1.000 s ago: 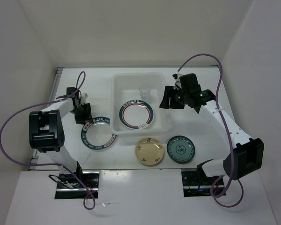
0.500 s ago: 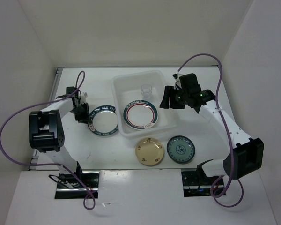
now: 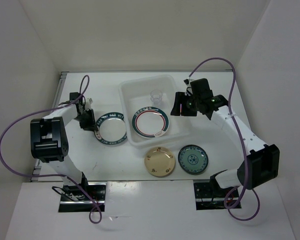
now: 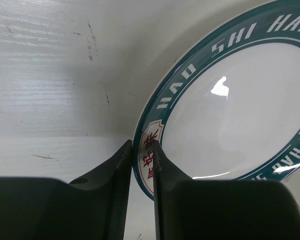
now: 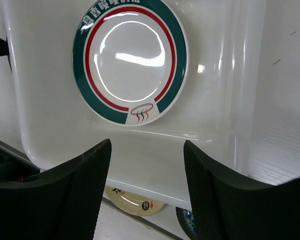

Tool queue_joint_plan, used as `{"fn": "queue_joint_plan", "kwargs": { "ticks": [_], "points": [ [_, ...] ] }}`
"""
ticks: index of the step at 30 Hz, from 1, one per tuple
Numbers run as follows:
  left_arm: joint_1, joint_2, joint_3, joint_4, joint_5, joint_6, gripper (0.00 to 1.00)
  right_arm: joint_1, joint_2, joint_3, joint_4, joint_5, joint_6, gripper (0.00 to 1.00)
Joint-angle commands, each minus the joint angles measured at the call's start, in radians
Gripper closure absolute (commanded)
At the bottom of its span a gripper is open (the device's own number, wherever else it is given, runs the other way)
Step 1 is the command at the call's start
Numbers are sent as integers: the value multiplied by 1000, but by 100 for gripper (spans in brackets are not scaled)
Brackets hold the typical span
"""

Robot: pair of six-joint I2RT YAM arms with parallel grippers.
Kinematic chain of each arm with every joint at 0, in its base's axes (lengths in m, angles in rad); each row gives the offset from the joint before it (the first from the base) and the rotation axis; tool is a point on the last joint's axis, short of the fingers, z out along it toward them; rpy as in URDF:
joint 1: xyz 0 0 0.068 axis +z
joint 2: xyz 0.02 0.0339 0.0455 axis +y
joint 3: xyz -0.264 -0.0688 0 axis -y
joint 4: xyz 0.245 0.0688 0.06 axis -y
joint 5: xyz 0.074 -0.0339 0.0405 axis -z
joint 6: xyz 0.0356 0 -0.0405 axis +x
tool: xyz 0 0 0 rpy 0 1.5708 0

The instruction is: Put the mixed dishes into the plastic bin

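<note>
Left gripper [image 4: 141, 150]: the two matte black fingers are pressed onto the rim of the blue-rimmed plate [image 4: 240, 110], one on each side, at the lower left of the plate in the left wrist view. The plate is round and glossy. Its centre is white with a bright glare spot, and in this view the band reads dark teal, with white block letters ("HAO SHI") and a white panel of red characters right at the pinch point. The plate's right and upper portions run out of frame, and the finger bodies fill the bottom edge. Whether the plate rests on the table [image 4: 45, 75] cannot be told. The tabletop is white, with faint grain and a few dark scuffs. Right gripper [image 5: 147, 146]: the jaws are spread wide with nothing between them. The textured black fingers frame the lower part of the right wrist view, above the near wall of the plastic bin [image 5: 65, 130]. The bin is translucent white and smooth, with rounded corners and a rolled rim. The green-red rimmed plate [image 5: 130, 55] lies flat on its floor, glossy, with a small emblem on the band. In the top view, the bin sits at upper centre with the blue-rimmed plate just left of it. A small clear cup [image 3: 155, 96] stands upright in its far end, hard to make out against the plastic. Below the bin, on the table, lie the cream-yellow plate [image 3: 159, 161] and the patterned teal plate [image 3: 193, 159], side by side and apart.
</note>
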State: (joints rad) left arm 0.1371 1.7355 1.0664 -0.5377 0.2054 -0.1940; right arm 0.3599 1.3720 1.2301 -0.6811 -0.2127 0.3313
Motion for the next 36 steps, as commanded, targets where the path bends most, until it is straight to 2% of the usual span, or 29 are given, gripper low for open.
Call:
{"fn": "queue_joint_plan", "kwargs": {
  "ticks": [1,7,11,15,16,17,18,20,21,23,27,30,33,34,35,36],
  "points": [
    [28,-26,21,10,-60,-5,100,-6,6,16,14,15,-6,35],
    [99,-180,21,21,14,-47,100,-6,6,16,14,15,3,35],
    [108,-200,-9,57,97,-68,100,-6,15,16,14,6,3,35],
    [108,-211,-37,58,97,-79,100,-6,4,16,14,-4,3,35],
    [108,-211,-49,58,47,-79,98,-6,4,16,14,-4,3,35],
    [108,-211,-49,58,16,-119,86,-6,4,6,14,-4,3,35],
    [108,-211,-63,67,-4,-119,54,-6,-5,6,14,-14,3,35],
    [108,-211,-74,67,5,-119,23,-6,-5,-3,14,-14,3,35],
    [108,-211,-74,67,5,-119,15,-6,-5,-3,14,-14,3,35],
    [108,-211,-85,77,19,-128,9,-6,-14,-12,14,-14,3,35],
    [108,-211,-108,87,8,-128,6,-6,-14,-12,14,-14,3,35],
    [108,-199,-131,133,76,-139,8,-6,-24,-23,23,-14,3,35],
    [108,-162,-155,177,120,-139,20,-6,-24,-23,23,-14,3,35],
    [108,-137,-155,191,147,-139,25,-6,-24,-23,23,-14,3,35],
    [108,-128,-155,191,158,-150,35,-6,-24,-32,23,-14,3,35],
    [108,-119,-155,203,167,-150,39,-6,-33,-32,23,-14,3,35]
  ]
}}
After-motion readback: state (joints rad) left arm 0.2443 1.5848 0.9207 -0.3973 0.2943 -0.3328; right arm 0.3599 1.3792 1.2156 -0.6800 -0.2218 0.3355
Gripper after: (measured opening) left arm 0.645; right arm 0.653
